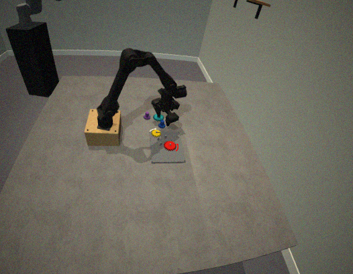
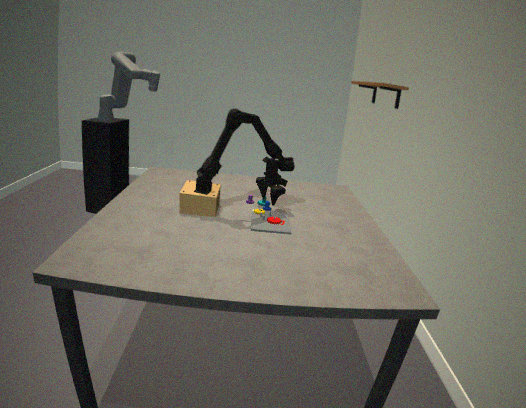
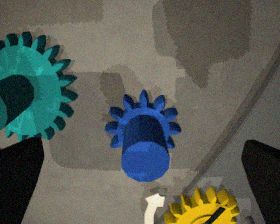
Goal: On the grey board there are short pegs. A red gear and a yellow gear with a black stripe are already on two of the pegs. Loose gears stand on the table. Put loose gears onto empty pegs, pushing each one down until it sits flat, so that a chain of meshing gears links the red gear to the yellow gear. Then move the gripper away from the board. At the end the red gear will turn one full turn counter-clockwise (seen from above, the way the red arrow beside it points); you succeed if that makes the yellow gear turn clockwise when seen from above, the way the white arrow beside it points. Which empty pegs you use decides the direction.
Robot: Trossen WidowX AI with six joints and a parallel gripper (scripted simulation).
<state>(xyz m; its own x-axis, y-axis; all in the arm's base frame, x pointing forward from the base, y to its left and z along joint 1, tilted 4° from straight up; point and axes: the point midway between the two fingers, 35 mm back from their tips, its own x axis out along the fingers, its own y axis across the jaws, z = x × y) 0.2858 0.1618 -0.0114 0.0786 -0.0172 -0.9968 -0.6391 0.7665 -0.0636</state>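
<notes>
Grey-brown table, wide-open, empty jaws above the blue gear.

No lettering or number is readable. Two arrow signs show, nearer the worktop's far edge than its near one: a white arrow beside the yellow gear, a red arrow on the board.
</notes>
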